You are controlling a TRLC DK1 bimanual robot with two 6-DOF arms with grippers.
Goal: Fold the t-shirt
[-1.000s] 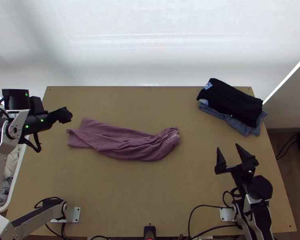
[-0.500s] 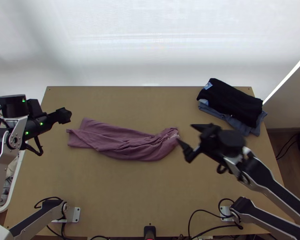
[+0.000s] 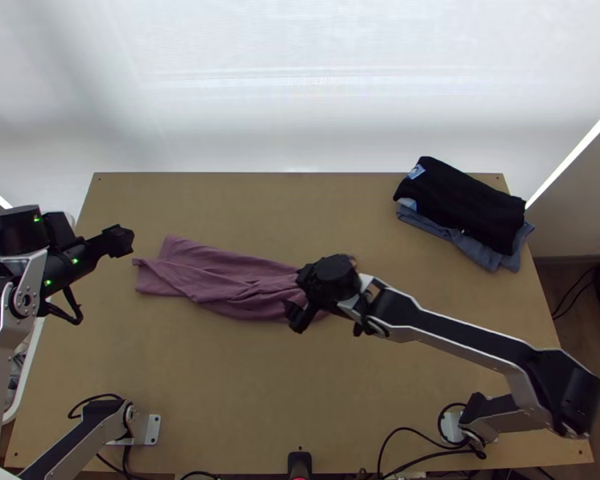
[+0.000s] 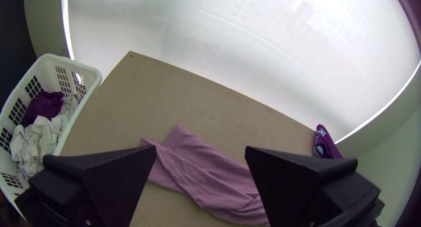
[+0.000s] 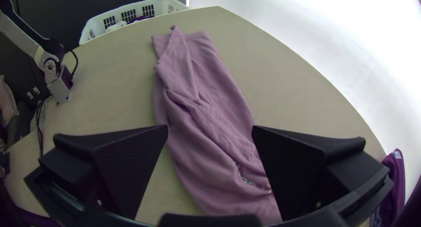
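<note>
A mauve fabric t-shirt (image 3: 220, 280) lies rumpled lengthwise on the light wooden table (image 3: 220, 376) — the right gripper (image 3: 297, 297) above it near its printed end, the left gripper (image 3: 122, 240) near the other — both spread wide, holding nothing.

Mauve t-shirt (image 3: 228, 280) | narrow, wrinkled bundle | white print | lying on table (image 3: 220, 384)

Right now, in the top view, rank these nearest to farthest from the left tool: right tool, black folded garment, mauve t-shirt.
1. Mauve t-shirt, just right of the left tool.
2. Right tool, over the t-shirt's right part.
3. Black folded garment, at the far right.
</note>
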